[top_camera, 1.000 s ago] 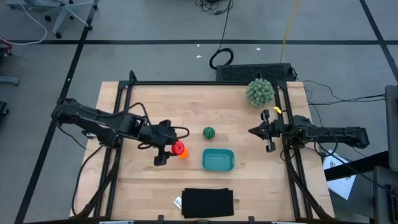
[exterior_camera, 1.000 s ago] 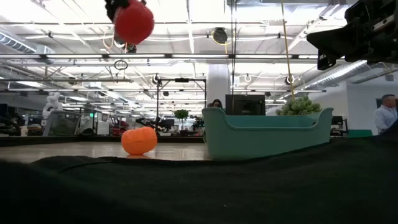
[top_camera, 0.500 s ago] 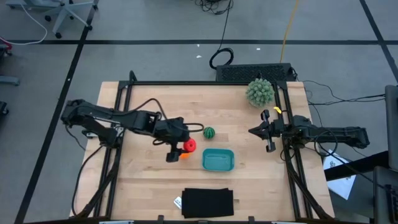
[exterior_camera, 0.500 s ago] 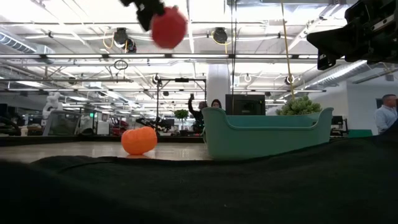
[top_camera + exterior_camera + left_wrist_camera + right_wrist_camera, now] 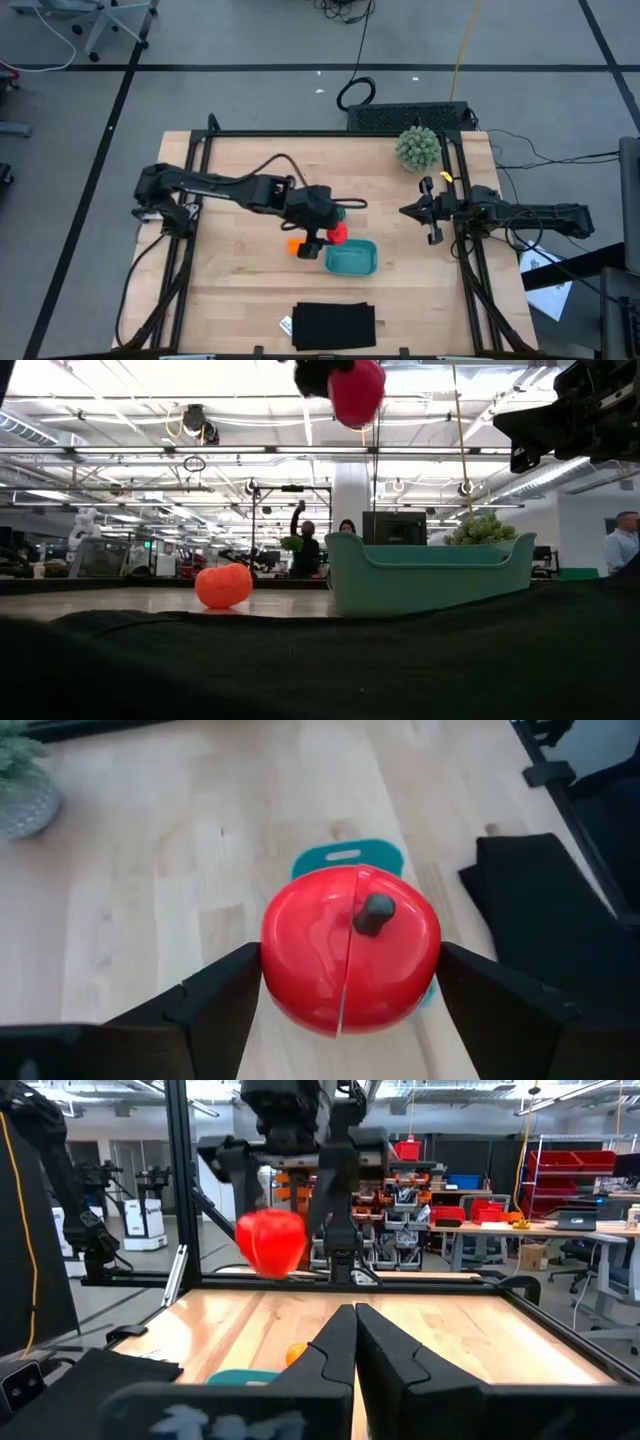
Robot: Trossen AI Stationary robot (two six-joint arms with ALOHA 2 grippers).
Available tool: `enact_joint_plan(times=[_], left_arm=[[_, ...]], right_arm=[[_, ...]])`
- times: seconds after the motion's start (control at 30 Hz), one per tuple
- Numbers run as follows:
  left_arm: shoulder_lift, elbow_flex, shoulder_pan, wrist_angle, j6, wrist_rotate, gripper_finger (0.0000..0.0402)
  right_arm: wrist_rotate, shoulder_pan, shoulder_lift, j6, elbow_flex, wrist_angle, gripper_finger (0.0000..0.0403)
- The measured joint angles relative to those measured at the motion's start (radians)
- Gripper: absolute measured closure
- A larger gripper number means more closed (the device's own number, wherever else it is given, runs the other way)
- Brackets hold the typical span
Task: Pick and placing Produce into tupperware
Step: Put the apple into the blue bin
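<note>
Red tomato (image 5: 348, 948) in left gripper (image 5: 327, 238) jaws, in the air over the far-left edge of the teal container (image 5: 351, 258).
Stem end faces the wrist camera; round, no clear long axis. Orange ball (image 5: 296, 246) on surface beside container. Right gripper (image 5: 421, 212) waits at right edge, jaws together.

The wooden worktop (image 5: 240, 170) is carrying the teal tupperware (image 5: 351, 259), an orange ball (image 5: 294, 246), a black flat rectangle (image 5: 334, 325) at its near edge, and a spiky ball (image 5: 418, 147) at 1 far corner.
</note>
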Motion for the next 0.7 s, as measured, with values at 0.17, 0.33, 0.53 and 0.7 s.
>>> enact_joint_plan(times=[0.17, 0.33, 0.53, 0.7], left_arm=[[0.056, 0.023, 0.005, 0.021, 0.039, 0.020, 0.0106], [0.067, 0.023, 0.006, 0.029, 0.047, 0.023, 0.0106], [0.067, 0.023, 0.002, 0.030, 0.052, 0.023, 0.0106], [0.067, 0.023, -0.006, 0.031, 0.106, 0.035, 0.0106]], right_arm=[[0.000, 0.000, 0.001, 0.003, 0.000, -0.002, 0.0403], [0.000, 0.000, 0.002, 0.003, 0.000, -0.001, 0.0403], [0.000, 0.000, 0.003, 0.002, 0.000, -0.001, 0.0403], [0.000, 0.000, 0.003, 0.000, 0.000, 0.000, 0.0403]])
